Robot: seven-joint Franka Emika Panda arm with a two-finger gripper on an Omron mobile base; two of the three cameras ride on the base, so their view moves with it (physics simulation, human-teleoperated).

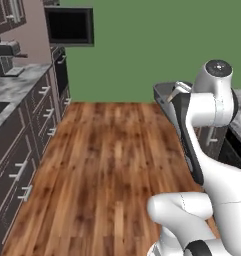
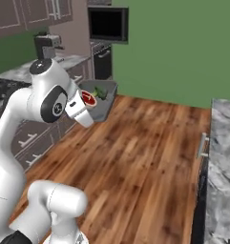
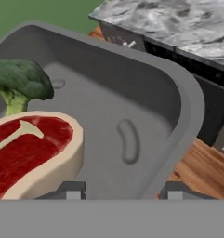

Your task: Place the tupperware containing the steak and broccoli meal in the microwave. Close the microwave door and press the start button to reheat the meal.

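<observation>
Grey plastic sits between my jaws point(image 3: 120, 189): they stand part-way apart, one tip inside and one outside the near wall of the tupperware point(image 3: 178, 100), clamped on that rim and holding the container up in the air over the wooden floor point(image 2: 150, 157). Inside it, just beyond my tips, lies the steak point(image 3: 32, 151), red with a pale tan edge and a light bone mark, and beside it stands the broccoli point(image 3: 20, 83), dark green on a lighter stalk; both rest toward one side of the tray, and the other side shows only its bare moulded bottom. Past the far rim runs a marbled grey surface point(image 3: 178, 21) with dark cabinet fronts beneath it. From the right base view the tupperware hangs at the end of my arm, well apart from the microwave point(image 2: 108, 24), which is set high in the wall at the end of the left-hand run of cabinets, its black window dark.
</observation>
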